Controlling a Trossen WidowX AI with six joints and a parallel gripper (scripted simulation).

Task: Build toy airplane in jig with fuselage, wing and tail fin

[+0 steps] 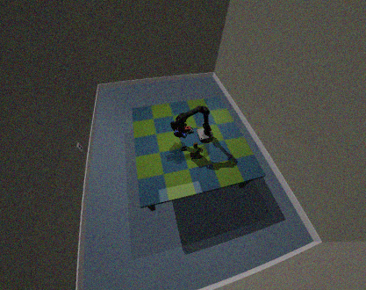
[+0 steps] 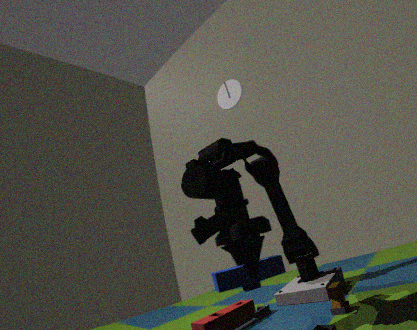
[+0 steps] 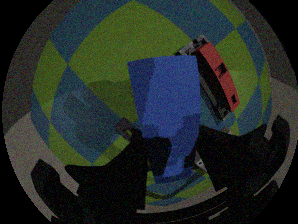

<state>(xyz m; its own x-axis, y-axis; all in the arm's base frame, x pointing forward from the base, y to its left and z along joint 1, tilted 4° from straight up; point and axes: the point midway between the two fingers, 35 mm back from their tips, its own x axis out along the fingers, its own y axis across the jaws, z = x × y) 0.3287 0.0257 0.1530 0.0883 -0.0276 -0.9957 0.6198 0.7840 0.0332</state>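
My gripper point(image 1: 179, 132) point(image 2: 251, 284) point(image 3: 172, 142) is shut on the blue wing point(image 2: 272, 269) point(image 3: 175, 90) and holds it above the table. The wing's broad face fills the middle of the wrist view. The red fuselage point(image 2: 225, 319) point(image 3: 228, 86) point(image 1: 187, 128) lies low, with its dark sockets showing, beside dark parts of the cradle point(image 2: 262, 315) point(image 3: 214, 96). Whether it sits fully flat in the cradle cannot be told. The wing is apart from it. The small orange tail fin point(image 2: 336, 294) point(image 1: 195, 145) stands near the arm's base.
The arm's pale base plate point(image 2: 303, 296) point(image 1: 202, 134) is on the blue and green checkered table point(image 1: 149, 165), behind the fuselage in the exterior view. Dark shadows of the arm fall across the table. A clock point(image 2: 229, 94) hangs on the wall.
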